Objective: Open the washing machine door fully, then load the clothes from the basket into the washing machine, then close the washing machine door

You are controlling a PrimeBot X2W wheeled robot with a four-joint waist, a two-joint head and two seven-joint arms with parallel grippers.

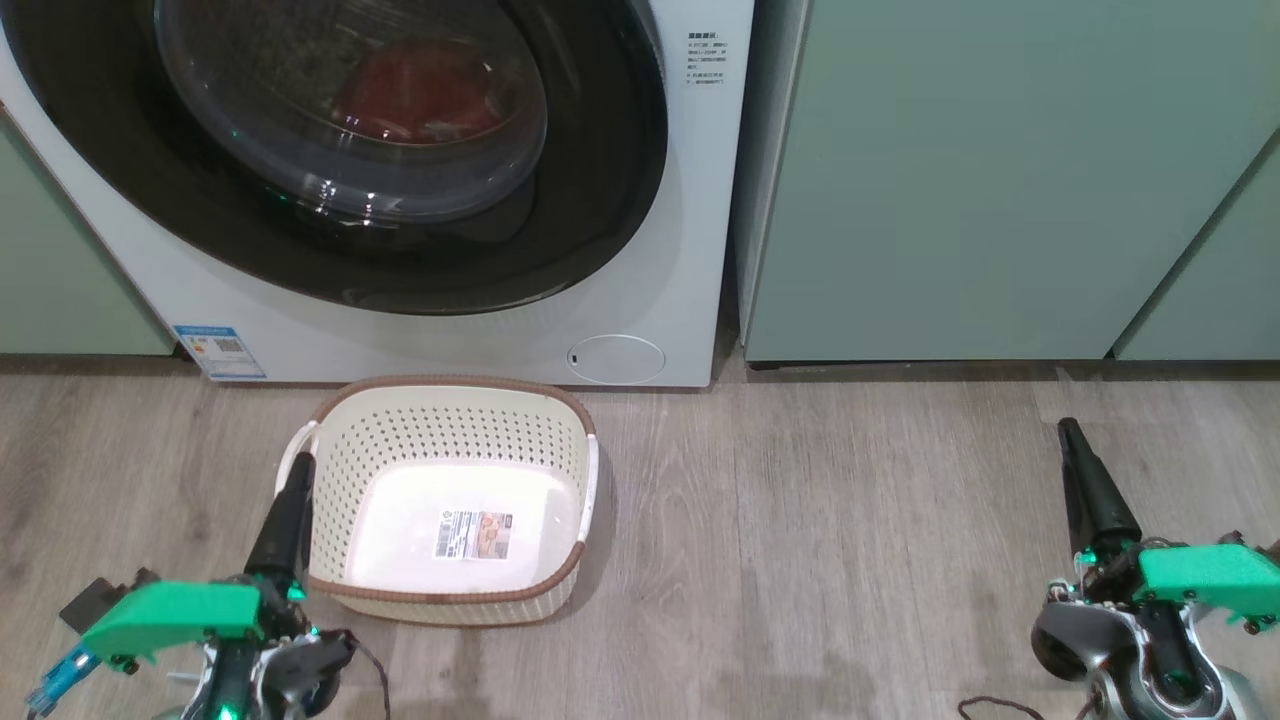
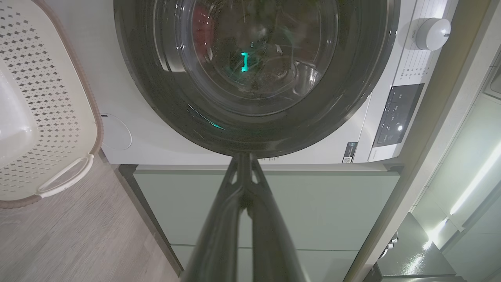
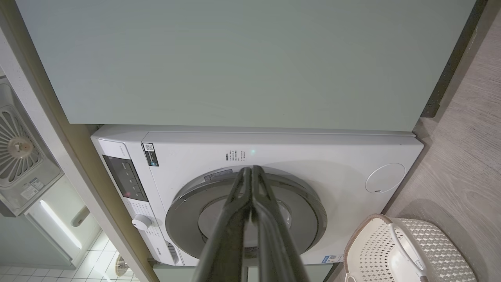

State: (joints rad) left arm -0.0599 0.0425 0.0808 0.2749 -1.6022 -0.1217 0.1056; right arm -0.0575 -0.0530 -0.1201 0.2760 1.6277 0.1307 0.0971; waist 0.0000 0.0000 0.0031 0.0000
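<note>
The white washing machine (image 1: 660, 260) stands ahead with its black-rimmed round door (image 1: 600, 180) shut flat against its front. Red clothes (image 1: 420, 95) show through the door's glass bowl, inside the drum. On the floor before it sits the cream basket (image 1: 450, 420), holding nothing but the label on its floor. My left gripper (image 1: 300, 470) is shut, its tip beside the basket's left handle, holding nothing. My right gripper (image 1: 1068, 430) is shut over bare floor at the right. The wrist views show the door (image 2: 352, 90) (image 3: 305, 203) and each gripper (image 2: 242, 156) (image 3: 250, 169) pressed shut.
Pale green cabinets (image 1: 1000, 180) flank the washer on the right, and another (image 1: 60, 270) on the left. A round filter cap (image 1: 615, 358) and blue sticker (image 1: 220, 352) sit low on the washer. Wood floor (image 1: 850, 520) spreads to the basket's right.
</note>
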